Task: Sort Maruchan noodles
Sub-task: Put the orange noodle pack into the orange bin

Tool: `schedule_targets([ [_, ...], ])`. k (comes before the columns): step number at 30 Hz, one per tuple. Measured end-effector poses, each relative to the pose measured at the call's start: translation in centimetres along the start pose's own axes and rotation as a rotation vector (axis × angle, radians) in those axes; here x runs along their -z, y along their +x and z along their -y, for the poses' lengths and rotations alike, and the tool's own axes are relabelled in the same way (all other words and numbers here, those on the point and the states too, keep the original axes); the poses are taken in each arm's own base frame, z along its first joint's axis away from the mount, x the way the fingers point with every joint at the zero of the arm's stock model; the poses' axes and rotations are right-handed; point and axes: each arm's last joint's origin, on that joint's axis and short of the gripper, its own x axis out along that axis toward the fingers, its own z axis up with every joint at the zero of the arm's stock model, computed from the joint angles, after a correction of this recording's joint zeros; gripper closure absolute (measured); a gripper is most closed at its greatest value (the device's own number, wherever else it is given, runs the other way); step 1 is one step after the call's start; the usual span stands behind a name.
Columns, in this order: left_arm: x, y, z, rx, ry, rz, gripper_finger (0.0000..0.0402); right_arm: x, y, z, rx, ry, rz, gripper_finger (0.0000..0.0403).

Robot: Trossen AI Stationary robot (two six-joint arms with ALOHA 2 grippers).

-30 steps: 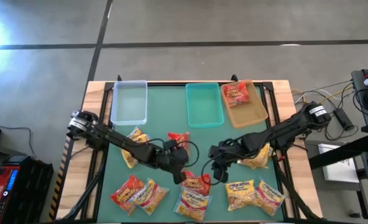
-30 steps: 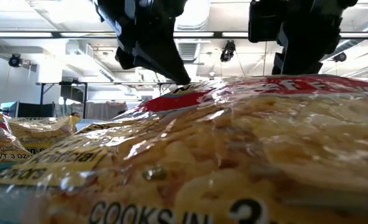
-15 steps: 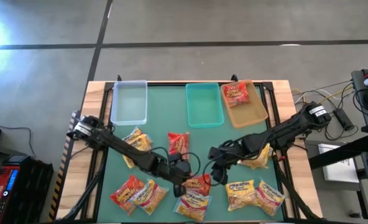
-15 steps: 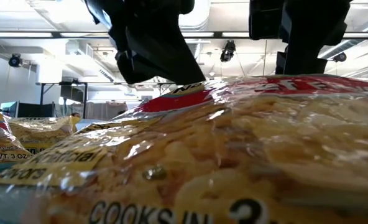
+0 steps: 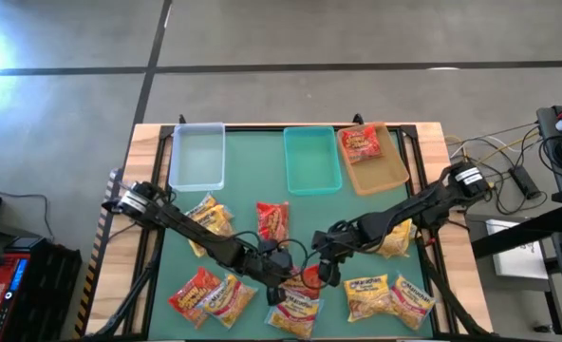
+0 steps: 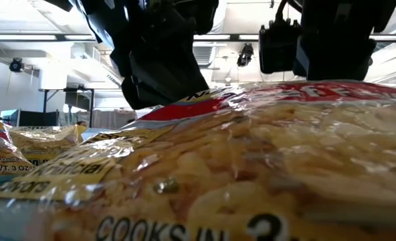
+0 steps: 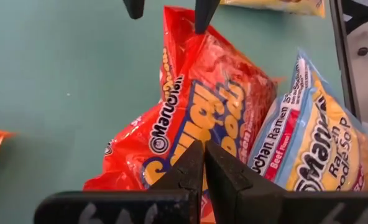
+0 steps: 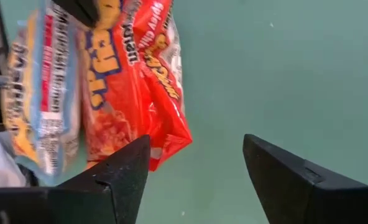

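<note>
Since a second ago we see the left tool (image 5: 283, 275) has slid from beside the upright red packet down to the red Maruchan packet (image 5: 308, 276) near the tabletop's (image 5: 252, 180) front edge, and the right tool (image 5: 325, 261) has dropped closer to that same packet. Our left wrist view shows the left tool's (image 7: 204, 163) dark, wedge-shaped fingers pressed together with no gap, tips touching the crinkly, glossy red packet (image 7: 196, 118); whether film is pinched between them we cannot tell. Just beside it lies a yellow-and-blue beef packet (image 7: 321, 149), puffy and shiny. Our right wrist view shows the right tool (image 8: 196, 165) spread wide, empty, hovering over green matting with the red packet (image 8: 140, 81) at one finger. Other flat packets lie scattered along the front of the green tabletop; one red packet (image 5: 362, 142) rests in the tan bin (image 5: 385, 171), beside the teal bin (image 5: 311, 160) and clear bin (image 5: 197, 157).
</note>
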Motion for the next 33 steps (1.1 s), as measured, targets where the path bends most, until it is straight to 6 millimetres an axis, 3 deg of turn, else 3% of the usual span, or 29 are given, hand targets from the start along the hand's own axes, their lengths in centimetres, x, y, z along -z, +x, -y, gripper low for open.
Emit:
schedule_targets([
  [12, 0.6, 1.1, -0.2, -0.009, -0.02, -0.01, 0.0402, -0.4, 1.6, -0.6, -0.095, -0.063, 0.039, 0.0143],
  [33, -1.4, 1.8, -2.9, -0.076, -0.004, 0.039, 0.0402, -0.4, 3.4, -0.8, -0.156, -0.131, 0.038, 0.0154],
])
